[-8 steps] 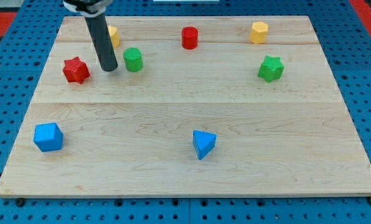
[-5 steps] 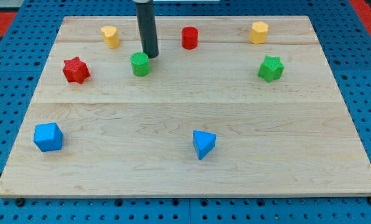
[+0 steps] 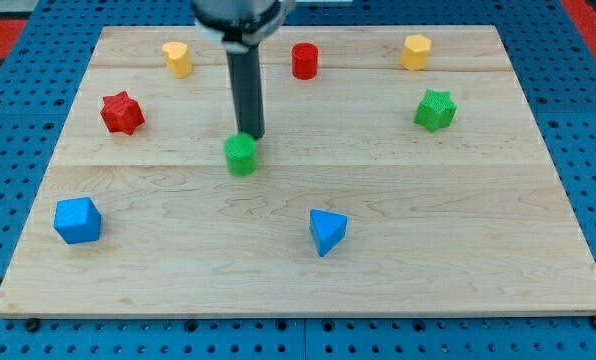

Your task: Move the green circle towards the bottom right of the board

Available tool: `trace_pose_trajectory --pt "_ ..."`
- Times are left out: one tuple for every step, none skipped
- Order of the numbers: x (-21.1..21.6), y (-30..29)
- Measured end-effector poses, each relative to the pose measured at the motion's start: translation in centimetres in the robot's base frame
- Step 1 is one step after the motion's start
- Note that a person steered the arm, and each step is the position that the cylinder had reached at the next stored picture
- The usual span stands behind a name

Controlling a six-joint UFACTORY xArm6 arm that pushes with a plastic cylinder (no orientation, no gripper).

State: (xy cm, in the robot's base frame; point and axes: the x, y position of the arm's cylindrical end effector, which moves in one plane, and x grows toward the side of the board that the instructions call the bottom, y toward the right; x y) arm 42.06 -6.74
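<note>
Wood counter carries green circle, green star, red star, red cylinder, two yellow blocks, blue cube, blue triangle

The arm ended in a straight, smooth, dark grey rod of round section, uniform in width down to my tip. Its upper end entered a broader black mount (blurred, cut off by the view's top) with a pale band beneath it.
</note>
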Motion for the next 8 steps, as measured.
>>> trace_pose_trajectory --pt "1.6 -1.3" --pt "4.1 -4.3" --pt "8.8 -7.2" --pt "11.0 -10.0" --pt "9.9 -7.3" --pt "8.8 -1.1" --pt "6.2 1.2" --pt "5.0 2.4"
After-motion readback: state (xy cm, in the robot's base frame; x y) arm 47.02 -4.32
